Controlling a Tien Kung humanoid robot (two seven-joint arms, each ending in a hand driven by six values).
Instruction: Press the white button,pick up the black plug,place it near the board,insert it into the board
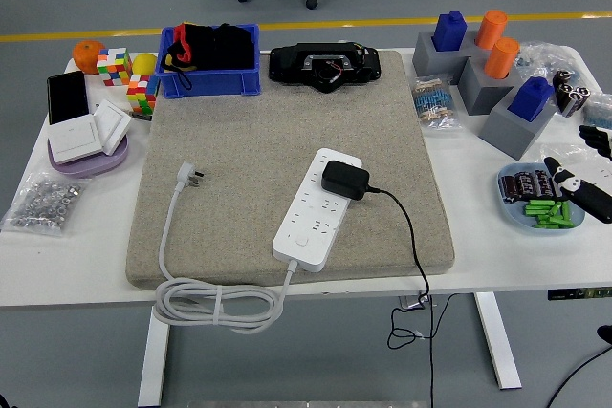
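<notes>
A white power strip (311,212) lies slantwise on the beige mat (249,140), with its white button (302,242) near its front end. The black plug (344,180) sits on the strip's far right side, seated in a socket, and its black cable (411,236) runs off the table's front edge. The strip's own white plug (192,176) lies loose on the mat to the left. My right hand (581,179) hovers at the right edge over a blue plate (516,205), fingers spread and holding nothing, far from the strip. The left arm is out of view.
At the back stand a blue bin (210,78) and a black device (325,66). Grey blocks with blue and orange pegs (497,74) fill the back right. On the left are a purple dish with wall switches (84,145), puzzle cubes (115,66) and a bag of metal parts (43,203).
</notes>
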